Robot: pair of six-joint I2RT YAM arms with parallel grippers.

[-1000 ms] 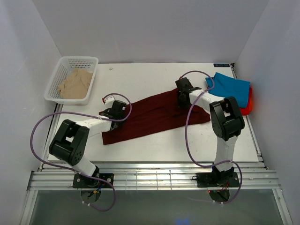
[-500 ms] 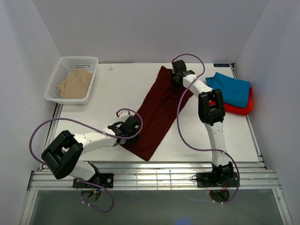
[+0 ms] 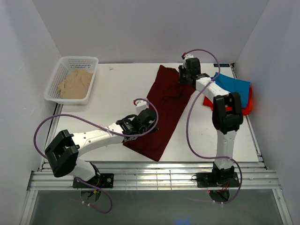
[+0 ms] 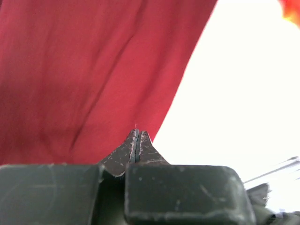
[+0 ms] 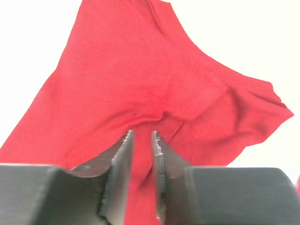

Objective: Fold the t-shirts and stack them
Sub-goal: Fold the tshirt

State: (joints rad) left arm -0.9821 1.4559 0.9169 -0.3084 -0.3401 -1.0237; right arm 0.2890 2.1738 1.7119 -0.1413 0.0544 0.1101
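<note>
Maroon cloth short-sleeved t-shirt lying slantwise on white table. Teal-blue t-shirt resting on red-orange t-shirt, far right. Beige t-shirt sitting crumpled in white plastic mesh basket, far left.

Left wrist: left gripper pressing its fingers together at the maroon edge; cannot tell whether cloth is nipped.

Right wrist: right gripper hanging over the maroon cloth, jaws slightly apart.

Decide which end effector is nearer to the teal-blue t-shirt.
Right. The right end effector is just left of the teal-blue t-shirt; the left end effector is far off, at the maroon t-shirt's near-left edge.
</note>
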